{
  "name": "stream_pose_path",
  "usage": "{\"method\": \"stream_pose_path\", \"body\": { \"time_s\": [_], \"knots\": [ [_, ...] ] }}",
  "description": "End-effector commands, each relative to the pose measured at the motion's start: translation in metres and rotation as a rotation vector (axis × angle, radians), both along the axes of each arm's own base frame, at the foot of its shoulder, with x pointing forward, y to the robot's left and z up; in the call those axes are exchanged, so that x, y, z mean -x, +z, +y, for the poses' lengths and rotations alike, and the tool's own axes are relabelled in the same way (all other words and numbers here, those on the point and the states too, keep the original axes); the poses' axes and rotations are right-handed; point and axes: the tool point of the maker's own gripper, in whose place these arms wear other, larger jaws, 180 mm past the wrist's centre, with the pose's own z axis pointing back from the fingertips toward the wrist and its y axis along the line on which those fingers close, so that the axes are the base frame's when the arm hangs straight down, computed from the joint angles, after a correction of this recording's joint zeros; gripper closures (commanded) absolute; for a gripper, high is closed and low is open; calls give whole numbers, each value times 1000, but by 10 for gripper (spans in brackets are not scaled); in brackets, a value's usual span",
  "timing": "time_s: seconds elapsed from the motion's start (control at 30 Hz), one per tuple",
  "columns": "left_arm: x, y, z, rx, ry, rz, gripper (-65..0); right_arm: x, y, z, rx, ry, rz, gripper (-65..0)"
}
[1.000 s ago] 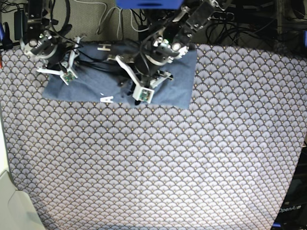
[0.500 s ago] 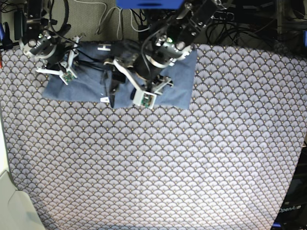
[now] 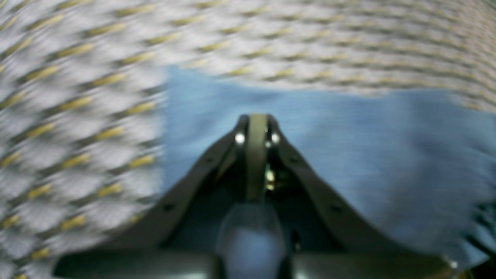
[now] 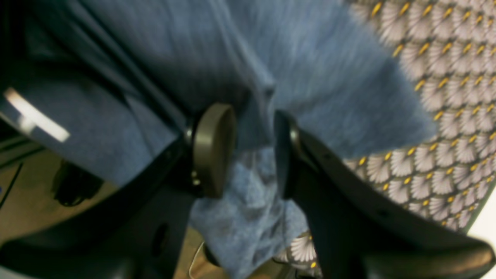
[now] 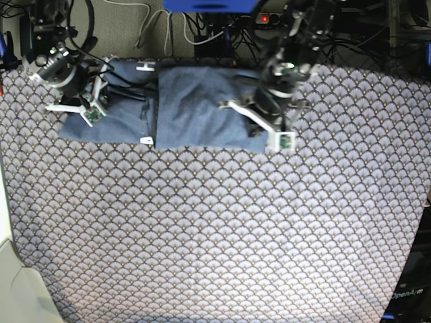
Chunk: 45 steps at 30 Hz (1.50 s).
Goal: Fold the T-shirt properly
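Base view: the T-shirt [image 5: 202, 108] lies part-folded at the tablecloth's [image 5: 215, 229] far edge, the right gripper [image 4: 252, 151] part open above its bunched end, the left gripper [image 3: 256, 128] closed, empty; next, probably folding that end over.

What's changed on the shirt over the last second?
The left gripper let go of the fold it had carried across the T-shirt, swung out to the shirt's edge on the base view's right, and is now shut and empty. The folded flap lies flat. The right gripper stayed at the other end, nothing between its jaws.
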Motion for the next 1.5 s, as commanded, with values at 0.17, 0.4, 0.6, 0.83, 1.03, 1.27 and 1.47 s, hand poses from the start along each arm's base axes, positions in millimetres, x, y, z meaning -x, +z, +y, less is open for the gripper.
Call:
{"method": "stream_pose_path", "body": {
  "time_s": [0.17,0.4,0.6,0.83,1.03,1.27,1.47],
  "knots": [
    [-4,-13,25,-31,54,15,-5,-4,7,-2,7,0,-24,-222],
    [4,-34,28,-47,57,70,-5,-8,18,-37,49,-91,-58,-222],
    [5,-34,34,-66,49,68,-5,-19,33,-65,72,-180,-110,-223],
    [6,-34,35,-67,51,69,-5,-17,52,-120,32,-458,-67,-237],
    [4,-33,35,-66,50,65,-5,-4,51,-115,-91,-508,6,-298],
    [4,-34,35,-68,50,69,-5,2,42,-98,-145,-501,68,-298],
    [3,-35,36,-69,52,69,-5,-5,35,-74,-173,-437,86,-298]
  ]
}}
